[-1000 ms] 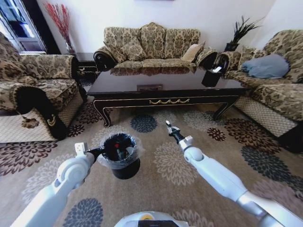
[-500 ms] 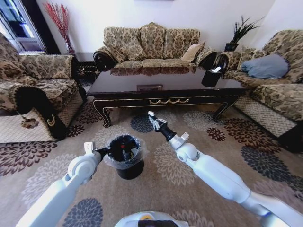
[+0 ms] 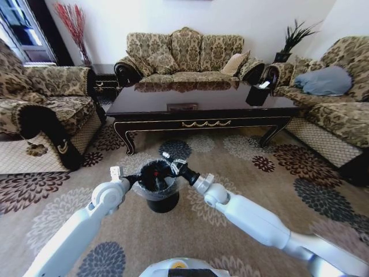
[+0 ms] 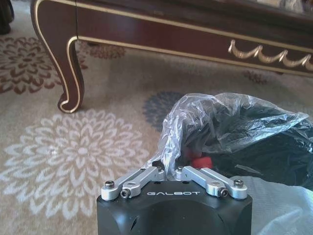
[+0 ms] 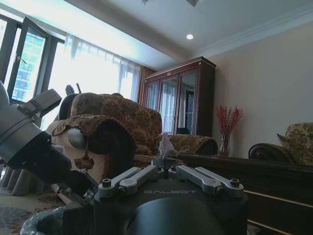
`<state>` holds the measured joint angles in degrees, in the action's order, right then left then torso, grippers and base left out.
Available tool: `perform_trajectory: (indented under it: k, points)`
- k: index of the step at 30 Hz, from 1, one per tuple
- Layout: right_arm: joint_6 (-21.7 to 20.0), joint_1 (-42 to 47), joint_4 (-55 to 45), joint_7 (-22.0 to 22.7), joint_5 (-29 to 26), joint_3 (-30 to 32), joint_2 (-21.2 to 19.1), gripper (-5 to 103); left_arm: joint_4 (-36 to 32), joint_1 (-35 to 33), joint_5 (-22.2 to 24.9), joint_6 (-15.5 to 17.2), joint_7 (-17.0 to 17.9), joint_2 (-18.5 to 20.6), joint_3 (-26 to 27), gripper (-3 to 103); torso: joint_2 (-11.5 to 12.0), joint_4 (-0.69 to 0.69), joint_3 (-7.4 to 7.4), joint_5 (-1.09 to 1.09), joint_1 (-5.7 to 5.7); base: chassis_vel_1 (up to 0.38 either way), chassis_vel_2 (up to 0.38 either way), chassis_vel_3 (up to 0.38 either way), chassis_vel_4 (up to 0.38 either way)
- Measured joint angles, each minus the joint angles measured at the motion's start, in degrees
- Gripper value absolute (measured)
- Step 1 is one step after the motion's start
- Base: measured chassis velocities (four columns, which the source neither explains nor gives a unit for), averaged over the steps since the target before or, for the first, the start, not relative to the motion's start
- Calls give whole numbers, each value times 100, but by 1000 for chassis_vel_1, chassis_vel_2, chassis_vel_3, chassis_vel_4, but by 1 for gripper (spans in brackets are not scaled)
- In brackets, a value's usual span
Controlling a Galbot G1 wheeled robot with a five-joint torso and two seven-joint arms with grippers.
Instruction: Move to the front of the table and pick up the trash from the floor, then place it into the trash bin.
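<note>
A living room, patterned sofas on three sides, and the floor (image 3: 242, 190) is a beige carpet of big flower medallions. The table (image 3: 202, 109), long, glossy and dark with gold trim, lies broadside beyond both grippers, its long axis running across the head view.

Down to the trash bin (image 3: 158, 193), a small round black bucket standing upright, mouth facing up, its clear liner bag (image 4: 220, 117) puffed around the rim. The left gripper (image 3: 134, 180) is at the bin's left side, and in the left wrist view its jaws are drawn together, pinching a fold of that liner right at their tips; something red sits just beyond them inside the bag.

The right gripper (image 3: 173, 165) comes in from the other side, poised over the far-right part of the bin's rim. Its jaws are closed on a small crumpled white scrap (image 5: 165, 145), which stands up from between the tips in the right wrist view. It is too bunched to give a long axis.

My read: this is the drop-off step, one arm steadying the bin, the other delivering trash. The next move calls for the scrap to be squarely over the open mouth before the jaws part, so it clears the liner's raised folds and lands inside.
</note>
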<state>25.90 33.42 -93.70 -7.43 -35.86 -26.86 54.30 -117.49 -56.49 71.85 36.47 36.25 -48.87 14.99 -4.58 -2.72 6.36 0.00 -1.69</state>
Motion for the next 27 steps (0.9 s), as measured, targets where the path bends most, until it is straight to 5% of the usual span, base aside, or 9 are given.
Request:
perform_trajectory:
  k: [10, 20, 24, 26, 27]
  points:
    - [12, -5, 167, -21, 21, -76, 50, -2, -85, -31, 99, -2, 3, 72, 183, 4, 0, 0, 0, -1, 0, 0, 0, 0, 0]
    - [13, -2, 109, -22, -26, -32, -9, 27, -90, -69, 98, -2, 4, 81, 232, 4, 0, 2, -1, 0, 0, 0, 0, 0, 0]
    - [16, 16, 26, -29, -50, 36, -64, 49, -89, -88, 77, -1, 6, 77, 255, 4, 0, 2, 0, 0, 0, 0, 0, 0, 0]
    - [16, 19, 10, -29, -56, 54, -73, 49, -87, -96, 71, 0, 6, 77, 261, 4, 0, 1, 0, 0, 0, 0, 0, 0, 0]
    - [16, 32, -36, -32, -73, 95, -96, 60, -77, -111, 57, 2, 6, 77, 275, 4, 0, 1, -1, 0, 0, 0, 0, 0, 0]
